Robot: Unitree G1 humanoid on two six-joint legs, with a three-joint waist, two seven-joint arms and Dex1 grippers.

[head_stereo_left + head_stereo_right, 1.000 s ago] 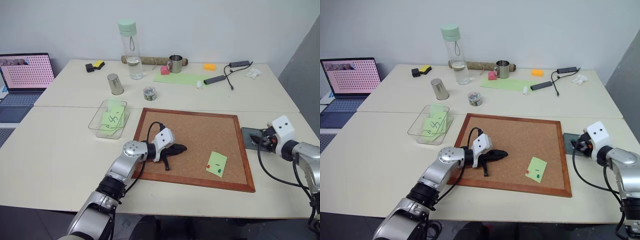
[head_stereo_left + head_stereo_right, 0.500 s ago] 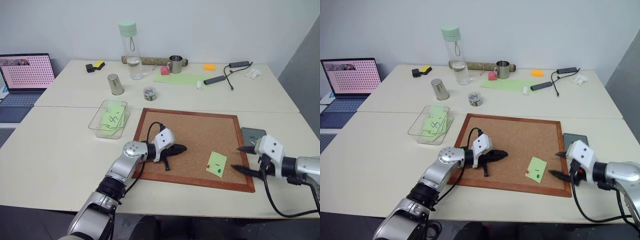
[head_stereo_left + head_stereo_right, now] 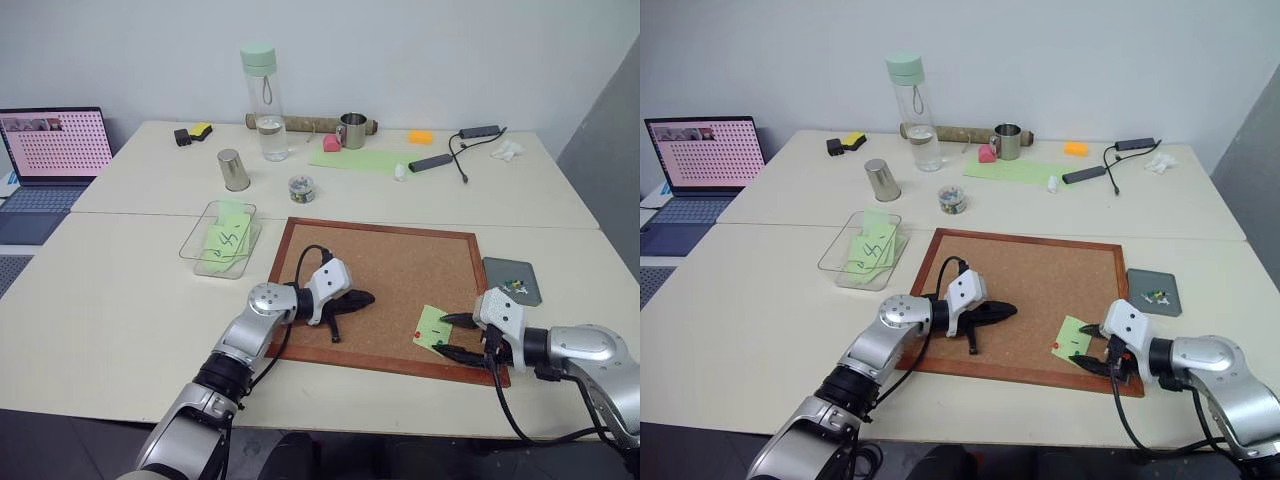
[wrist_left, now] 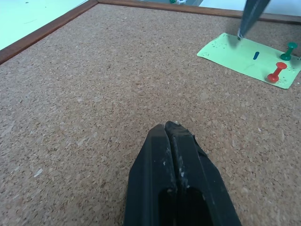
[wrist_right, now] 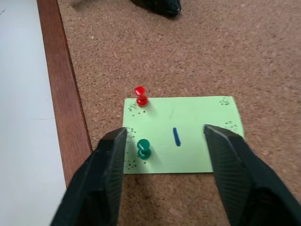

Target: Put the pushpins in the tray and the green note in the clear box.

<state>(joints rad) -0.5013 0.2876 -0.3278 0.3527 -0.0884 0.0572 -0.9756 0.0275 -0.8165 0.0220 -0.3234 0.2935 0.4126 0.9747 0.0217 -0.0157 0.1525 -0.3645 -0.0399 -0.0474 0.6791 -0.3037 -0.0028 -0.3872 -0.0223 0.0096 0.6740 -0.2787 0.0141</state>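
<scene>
Taking the corkboard [image 3: 385,290] as the landmark: off its left edge on the worktop [image 3: 110,300] sits the clear box [image 3: 219,237], already holding some green paper. On the board's left half the left pincer [image 3: 355,298] lies with its fingers pressed together and nothing in them, well apart from the work. Near the board's front right corner lies the green note [image 3: 434,327], pinned by the red pushpin [image 5: 140,95] and the green pushpin [image 5: 143,148], both along the note's edge nearest the board's front frame. The right pincer [image 3: 452,337], fingers spread and empty, points straight at the note from the board's right edge, its tips either side of the note. It is by far the nearer arm. Just beyond the board's right edge lies the tray [image 3: 512,280], a short carry away.
</scene>
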